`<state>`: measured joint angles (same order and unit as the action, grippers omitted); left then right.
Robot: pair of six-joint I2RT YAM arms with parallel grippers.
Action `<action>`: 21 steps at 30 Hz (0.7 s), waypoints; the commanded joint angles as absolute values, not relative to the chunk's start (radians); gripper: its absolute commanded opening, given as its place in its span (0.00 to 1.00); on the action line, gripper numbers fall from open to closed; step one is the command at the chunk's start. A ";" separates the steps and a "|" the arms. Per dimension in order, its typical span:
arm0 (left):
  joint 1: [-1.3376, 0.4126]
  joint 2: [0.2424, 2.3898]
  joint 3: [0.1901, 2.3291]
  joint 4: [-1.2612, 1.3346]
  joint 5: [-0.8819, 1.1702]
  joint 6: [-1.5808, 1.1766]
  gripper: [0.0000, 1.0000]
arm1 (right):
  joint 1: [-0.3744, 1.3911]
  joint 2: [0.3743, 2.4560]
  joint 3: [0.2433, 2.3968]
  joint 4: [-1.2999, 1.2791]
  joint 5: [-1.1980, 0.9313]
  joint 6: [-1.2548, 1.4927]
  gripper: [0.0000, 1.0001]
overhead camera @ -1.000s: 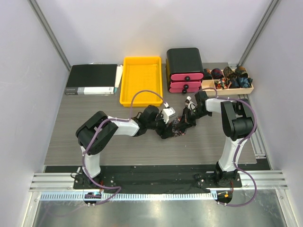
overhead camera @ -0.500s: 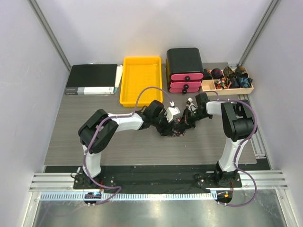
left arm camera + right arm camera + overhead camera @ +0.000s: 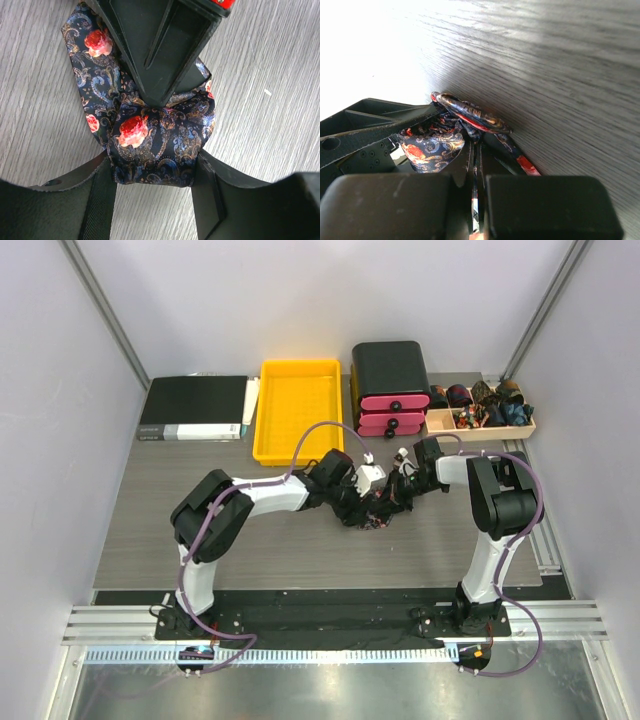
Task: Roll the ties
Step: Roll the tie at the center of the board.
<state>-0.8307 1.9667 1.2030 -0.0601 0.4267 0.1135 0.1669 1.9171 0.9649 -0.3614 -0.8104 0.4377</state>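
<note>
One tie (image 3: 377,512), dark navy with paisley and red roses, lies bunched in a loose roll at the table's middle. In the left wrist view the tie's roll (image 3: 155,145) sits between my left gripper's (image 3: 152,165) two fingers, touching both. The right gripper's black fingers (image 3: 160,50) press into it from above. In the right wrist view my right gripper (image 3: 477,150) is nearly closed, with a thin strip of the tie (image 3: 470,112) pinched between its fingers. From above, the left gripper (image 3: 358,502) and the right gripper (image 3: 398,492) meet at the tie.
A yellow tray (image 3: 298,445) stands at the back centre. Beside it is a black drawer box (image 3: 390,370) with pink drawers, then a wooden tray (image 3: 480,430) holding several rolled ties. A black binder (image 3: 195,407) lies at the back left.
My left gripper has barely moved, staying at the tie. The tie's bundle has become more compact. The right arm has barely moved.
</note>
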 commanded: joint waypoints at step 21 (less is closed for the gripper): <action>-0.865 2.125 1.313 -0.448 0.284 0.242 0.13 | 0.111 1.862 1.084 -0.635 -0.821 0.129 0.45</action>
<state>-0.8547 2.0159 1.3323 -0.2588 0.3565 0.2127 0.1337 1.9049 1.0470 -0.5331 -0.8143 0.2382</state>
